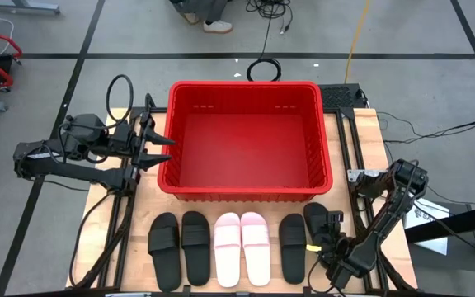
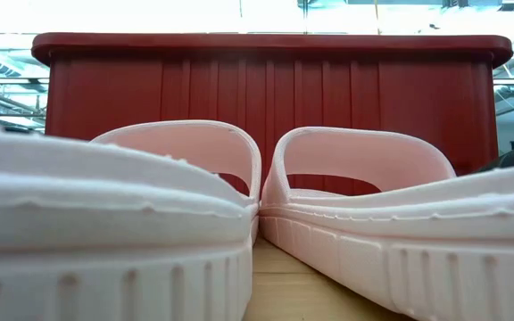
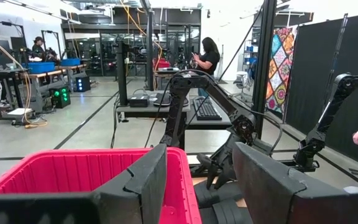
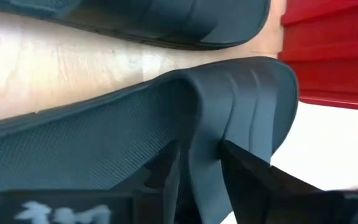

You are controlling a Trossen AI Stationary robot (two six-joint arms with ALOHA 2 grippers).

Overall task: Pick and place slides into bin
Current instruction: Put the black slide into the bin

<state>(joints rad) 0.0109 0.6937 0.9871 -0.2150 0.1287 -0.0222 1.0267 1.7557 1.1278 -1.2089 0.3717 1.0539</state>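
Observation:
Six slides lie in a row near the table's front edge: two black, two pale pink, two black at the right. The pink pair also fills the low view. The red bin stands behind them. My right gripper is closing on the rightmost black slide. My left gripper is open and empty beside the bin's left wall; it also shows in the left wrist view. My right gripper does not yet pinch the wide strap of the rightmost black slide. One finger is inside under the strap and the other is outside it. The fingers come low, slanting from the table's near right. Whether the sole is off the table, I cannot tell.
The bin holds nothing that shows. The other black slide of the right pair lies close beside the rightmost one. Frame rails run along the table's left and right sides. People stand in the room beyond the table.

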